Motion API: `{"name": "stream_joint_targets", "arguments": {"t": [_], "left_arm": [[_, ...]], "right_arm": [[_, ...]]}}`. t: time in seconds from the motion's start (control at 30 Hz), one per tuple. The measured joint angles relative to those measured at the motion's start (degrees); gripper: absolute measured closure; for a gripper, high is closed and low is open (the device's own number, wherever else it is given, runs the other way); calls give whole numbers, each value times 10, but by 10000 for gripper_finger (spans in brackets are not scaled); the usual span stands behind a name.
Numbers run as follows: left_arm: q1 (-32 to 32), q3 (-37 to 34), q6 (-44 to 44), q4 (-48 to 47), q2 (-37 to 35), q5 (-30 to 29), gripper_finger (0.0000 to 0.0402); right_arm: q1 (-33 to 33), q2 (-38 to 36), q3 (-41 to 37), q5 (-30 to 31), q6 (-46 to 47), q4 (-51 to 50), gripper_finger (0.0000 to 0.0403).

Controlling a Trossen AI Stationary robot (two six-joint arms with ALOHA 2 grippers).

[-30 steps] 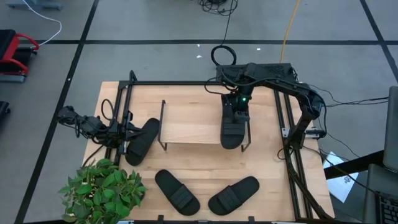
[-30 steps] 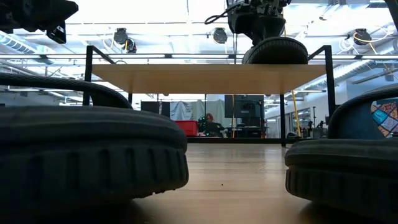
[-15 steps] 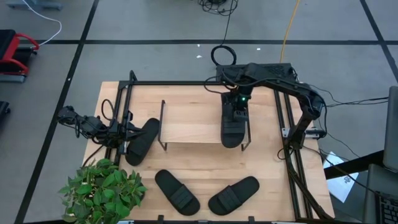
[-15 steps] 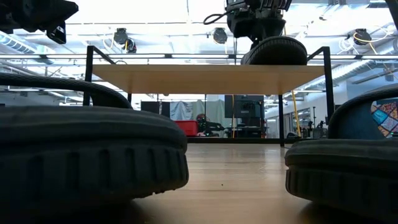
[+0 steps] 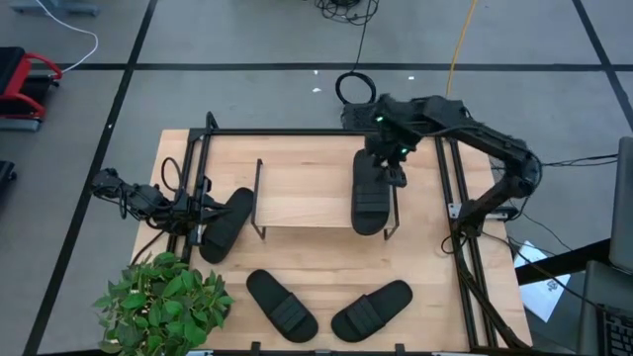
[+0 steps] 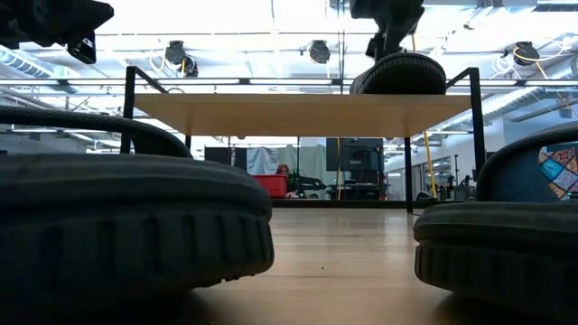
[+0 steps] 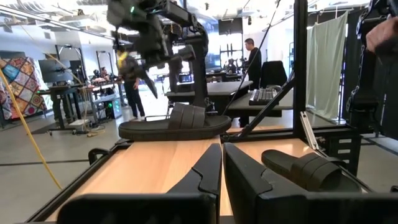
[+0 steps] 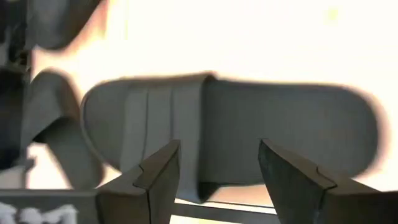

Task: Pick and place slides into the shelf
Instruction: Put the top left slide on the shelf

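Note:
The shelf (image 5: pixel 302 198) stands mid-table, with a light wooden board on thin black legs. One black slide (image 5: pixel 369 203) lies sole-down on the board's right end; it also shows in the low view (image 6: pixel 402 74) and the left wrist view (image 7: pixel 174 124). My right gripper (image 5: pixel 397 164) is open, above and clear of that slide's far end (image 8: pixel 230 140). My left gripper (image 7: pixel 221 171) is shut and empty at the table's left edge, beside a second slide (image 5: pixel 226 222) lying on the table. Two more slides (image 5: pixel 281 304) (image 5: pixel 372 309) lie on the table near its front edge.
A large black metal frame (image 5: pixel 450 198) runs around the table. A potted green plant (image 5: pixel 163 302) stands at the near left corner. The shelf board's left part (image 5: pixel 297 193) is bare wood. A person (image 7: pixel 252 56) stands in the room beyond the table.
My right gripper has risen off the slide on the shelf and shifted slightly toward the table's far side. The slide stays lying on the board's right end.

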Motion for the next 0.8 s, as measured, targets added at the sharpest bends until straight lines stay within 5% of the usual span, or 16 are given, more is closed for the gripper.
{"name": "stream_joint_targets", "arguments": {"t": [0.13, 0.37, 0.57, 0.8], "left_arm": [[0, 0, 11, 0, 0, 0, 378], [0, 0, -2, 0, 0, 1, 378], [0, 0, -20, 0, 0, 1, 378], [0, 10, 33, -3, 0, 1, 378]], "right_arm": [[15, -64, 0, -18, 10, 61, 238], [132, -199, -81, 9, 5, 226, 391], [200, -327, -277, 69, 68, 423, 395], [243, -433, -532, 30, 114, 673, 400]]}}
